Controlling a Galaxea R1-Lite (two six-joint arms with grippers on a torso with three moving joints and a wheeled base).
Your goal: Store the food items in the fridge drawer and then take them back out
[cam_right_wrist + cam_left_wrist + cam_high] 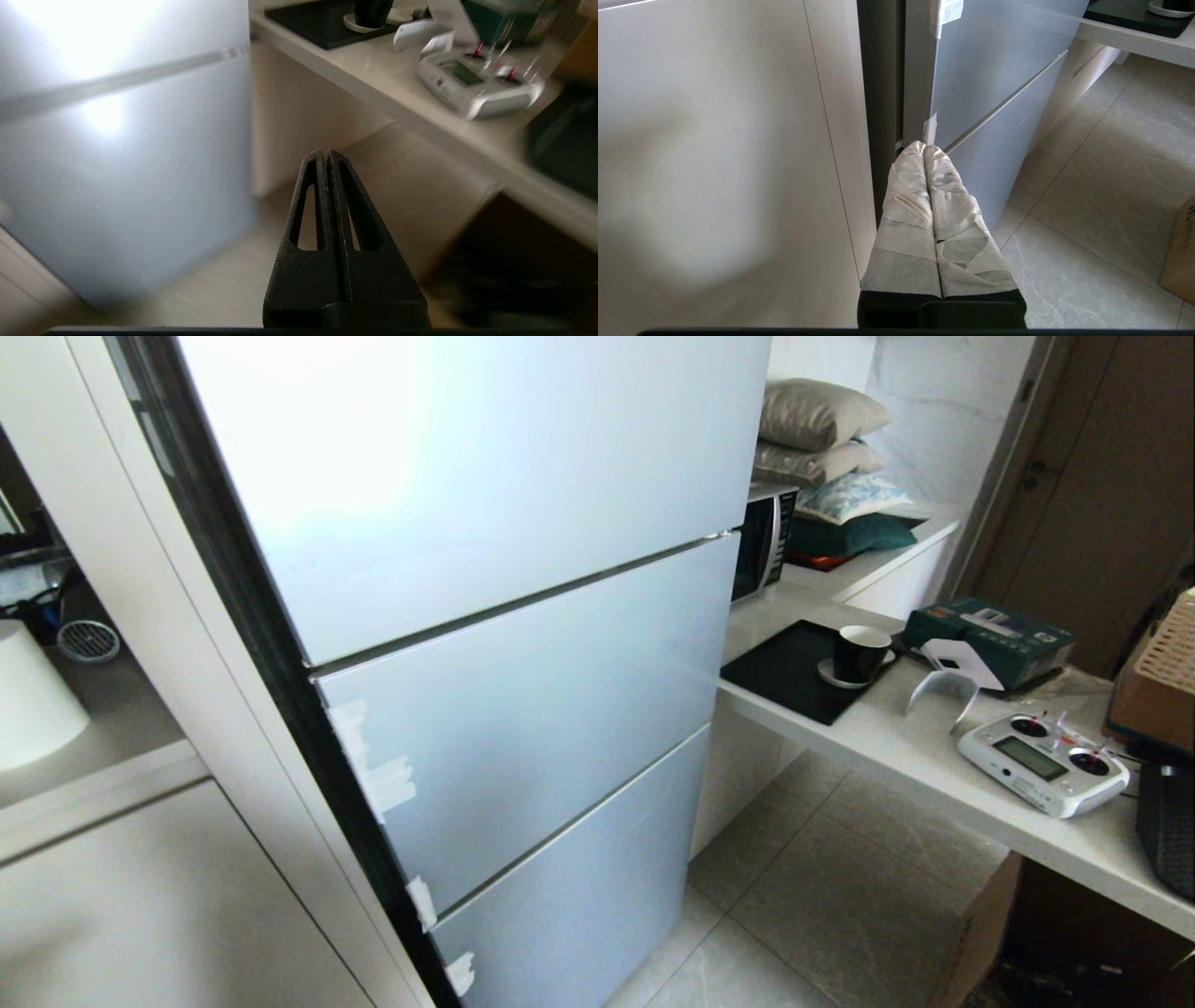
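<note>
Black right end effector (327, 156) closed, empty-handed.

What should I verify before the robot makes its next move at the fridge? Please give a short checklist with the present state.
1. Fridge panels all closed: ok.
2. Food items visible: not ok, none in any view.
3. Fridge drawer visible: not ok, hidden behind the panels.
4. Left claw shut, empty, close to the fridge edge: ok.
5. Right claw shut, empty, over the floor: ok.
6. Whether the food is inside: cannot tell.
</note>
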